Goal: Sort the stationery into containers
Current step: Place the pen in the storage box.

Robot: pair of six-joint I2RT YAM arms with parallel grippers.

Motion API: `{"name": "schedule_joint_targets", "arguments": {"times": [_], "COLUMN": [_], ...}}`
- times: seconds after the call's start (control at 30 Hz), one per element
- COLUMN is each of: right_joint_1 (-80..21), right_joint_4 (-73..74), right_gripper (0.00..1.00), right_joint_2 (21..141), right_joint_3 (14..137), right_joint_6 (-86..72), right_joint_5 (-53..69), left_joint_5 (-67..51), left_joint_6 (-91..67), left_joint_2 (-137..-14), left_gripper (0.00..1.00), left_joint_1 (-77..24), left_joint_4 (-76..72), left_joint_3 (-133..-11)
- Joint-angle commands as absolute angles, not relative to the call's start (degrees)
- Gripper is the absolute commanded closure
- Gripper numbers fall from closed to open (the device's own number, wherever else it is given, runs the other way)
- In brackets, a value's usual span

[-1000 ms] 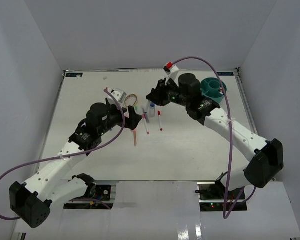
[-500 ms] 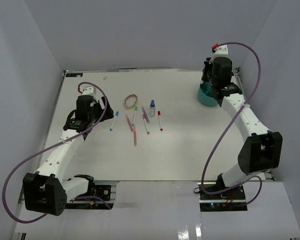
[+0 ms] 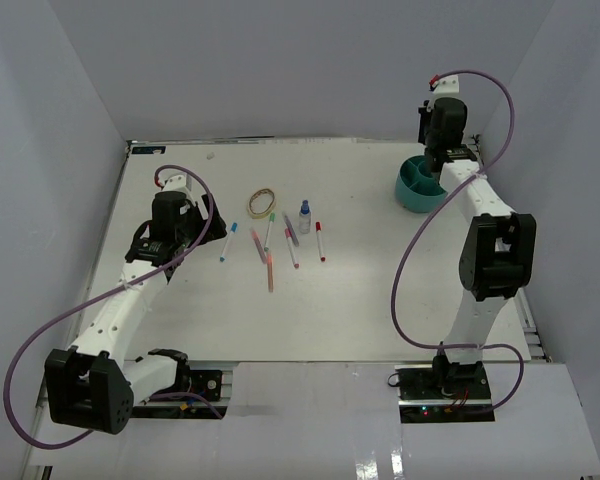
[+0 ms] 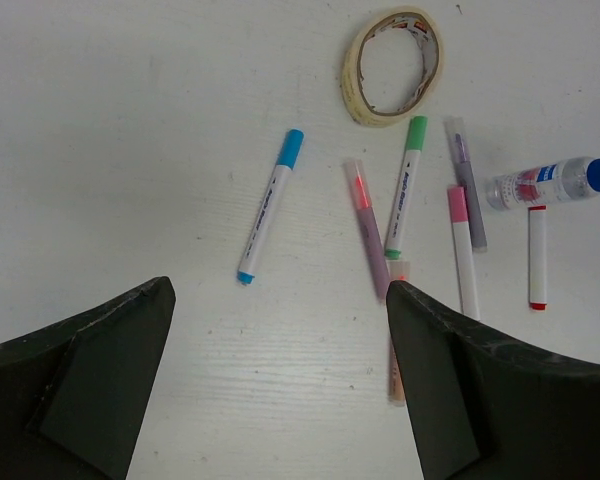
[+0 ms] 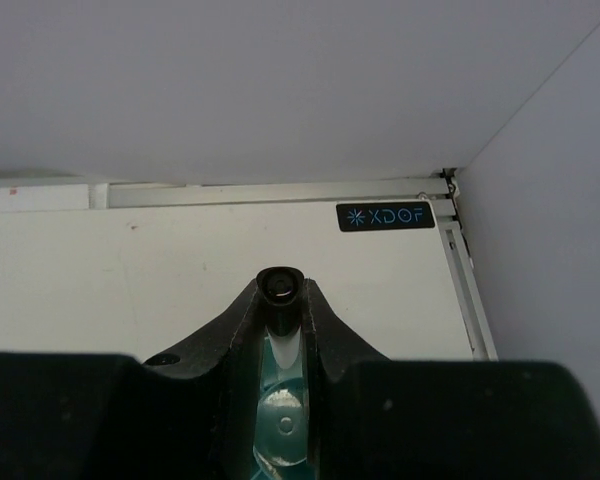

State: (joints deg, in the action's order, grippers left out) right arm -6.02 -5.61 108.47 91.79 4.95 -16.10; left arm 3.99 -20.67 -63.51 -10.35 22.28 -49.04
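Observation:
Several pens lie loose mid-table: blue-capped (image 3: 226, 241), green-capped (image 3: 269, 228), pink-capped (image 3: 292, 250), red-capped (image 3: 320, 241). Beside them are a roll of masking tape (image 3: 261, 202) and a small blue-capped bottle (image 3: 303, 213). My left gripper (image 3: 202, 224) hangs open and empty left of them. The left wrist view shows its jaws wide apart (image 4: 280, 290) short of the blue-capped pen (image 4: 268, 205) and the tape (image 4: 392, 65). My right gripper (image 3: 438, 160) is shut on a black-capped white pen (image 5: 280, 290), held upright over the teal organiser (image 3: 420, 190). No eraser is in view.
An orange pen (image 3: 271, 272), a purple one (image 3: 257, 243) and a grey one (image 3: 291, 228) lie among the others. White walls close the table at the back and both sides. The organiser stands near the back right corner.
Both arms left the pen cluster. The left arm drew back to the left with its gripper open. The right arm swung to the back right and now stands over the organiser.

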Motion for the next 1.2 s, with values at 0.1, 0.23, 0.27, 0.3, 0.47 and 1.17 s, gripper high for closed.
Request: {"name": "schedule_joint_targets", "arguments": {"times": [0.1, 0.23, 0.27, 0.3, 0.47, 1.17], "right_joint_1": [-5.1, -4.83, -4.83, -4.83, -4.57, -3.69], "right_joint_4": [-11.6, -11.6, -11.78, -11.78, -12.48, -13.62], "right_gripper": [0.92, 0.92, 0.92, 0.92, 0.92, 0.44], "right_joint_2": [112.84, 114.26, 114.61, 114.7, 114.44, 113.3], "right_joint_3": [96.68, 95.54, 95.19, 94.84, 91.85, 86.84], "right_joint_6": [7.65, 6.86, 6.77, 6.68, 6.5, 5.98], "right_joint_5": [-14.86, -14.5, -14.59, -14.76, -14.42, -12.83], "left_joint_5": [3.52, 3.69, 3.69, 3.69, 3.87, 4.13], "left_joint_6": [-20.92, -20.74, -20.66, -20.65, -20.66, -20.65], "left_joint_2": [-63.46, -63.89, -63.9, -63.9, -63.98, -64.07], "left_gripper": [0.02, 0.02, 0.02, 0.02, 0.02, 0.02], "left_joint_1": [-10.37, -10.37, -10.37, -10.37, -10.46, -10.37], "left_joint_4": [22.41, 22.41, 22.41, 22.41, 22.41, 22.41], "left_joint_3": [-49.57, -49.57, -49.57, -49.57, -49.57, -49.39]}}
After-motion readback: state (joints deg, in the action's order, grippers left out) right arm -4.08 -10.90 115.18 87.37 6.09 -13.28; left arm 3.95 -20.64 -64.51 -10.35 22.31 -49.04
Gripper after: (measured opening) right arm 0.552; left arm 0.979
